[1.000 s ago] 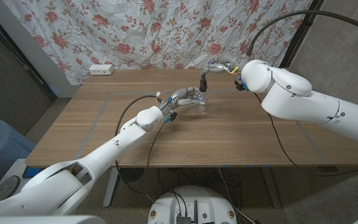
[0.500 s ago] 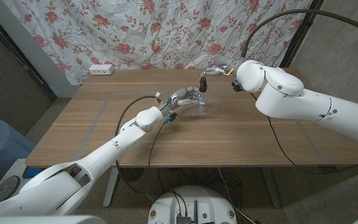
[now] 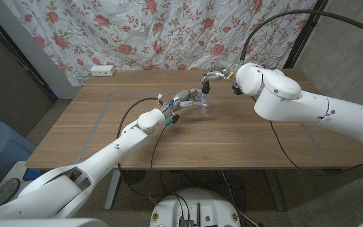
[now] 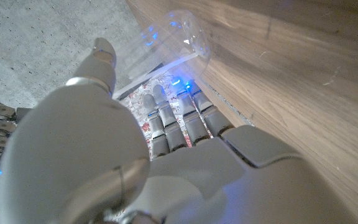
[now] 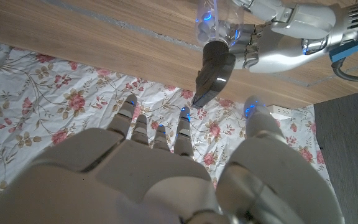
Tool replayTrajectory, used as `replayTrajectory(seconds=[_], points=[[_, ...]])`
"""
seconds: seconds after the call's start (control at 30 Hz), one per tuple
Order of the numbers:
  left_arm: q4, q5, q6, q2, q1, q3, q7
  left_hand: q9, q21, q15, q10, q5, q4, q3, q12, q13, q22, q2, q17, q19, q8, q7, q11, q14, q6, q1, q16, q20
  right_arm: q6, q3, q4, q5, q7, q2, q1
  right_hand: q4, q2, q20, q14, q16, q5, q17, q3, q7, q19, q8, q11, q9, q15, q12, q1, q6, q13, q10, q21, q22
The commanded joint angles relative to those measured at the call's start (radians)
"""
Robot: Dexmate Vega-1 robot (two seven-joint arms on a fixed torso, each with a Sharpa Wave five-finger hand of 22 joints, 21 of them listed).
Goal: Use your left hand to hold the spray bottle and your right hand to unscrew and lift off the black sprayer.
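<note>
Your left hand (image 3: 184,99) is wrapped around the clear spray bottle (image 3: 205,104), which is held upright a little above the middle of the wooden table (image 3: 106,126). In the left wrist view the fingers (image 4: 185,118) curl round the bottle's clear body, so the holding half of the job looks settled.

Your right hand (image 3: 218,74) is just beside the black sprayer (image 3: 206,83) on top of the bottle. From the right wrist view its fingers (image 5: 151,127) are spread and nothing sits between them; the black sprayer (image 5: 213,71) lies beyond the fingertips, apart from them. So this hand is open and empty, and the sprayer still sits on the bottle's neck.

You are, I judge, at the approach to the sprayer: the unscrewing grasp has not yet been made. The next move calls for you to bring the right hand's fingers onto the sprayer's collar, close them around it, and turn while the left hand keeps the bottle from spinning. The light, clear bottle may twist or tip if your hold is loose.
</note>
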Motion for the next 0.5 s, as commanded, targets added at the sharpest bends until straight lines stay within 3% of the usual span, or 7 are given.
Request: replayTrajectory(seconds=[0.03,0.5], points=[[-0.001,0.002,0.001,0.0,0.0,0.001,0.003,0.001,0.005,-0.142,0.07,0.008,0.007,0.002,0.003,0.087,0.003,0.073,0.001,0.005,0.019,0.001,-0.058,0.01,0.011,0.041,-0.003,0.001,-0.021,-0.071,0.035,-0.021,0.018,0.033,0.045,-0.001,0.007,0.001,0.004,0.008,0.007,0.002,0.013,-0.003,0.009,0.014,-0.003,0.007,-0.01,0.008,0.019,0.012,0.002,0.007,0.008,0.002],[0.009,-0.001,-0.003,-0.004,-0.007,0.002,-0.005,-0.002,0.006,-0.142,0.073,0.009,0.005,0.001,0.003,0.091,0.004,0.077,0.002,0.006,0.028,0.001,-0.061,0.017,0.012,0.041,-0.005,0.001,-0.033,-0.099,0.055,-0.025,0.014,0.048,0.067,-0.005,0.016,-0.003,0.012,0.012,0.01,0.001,0.03,-0.006,0.03,0.028,-0.009,0.016,-0.026,0.013,0.064,0.036,0.002,0.02,0.013,0.001]])
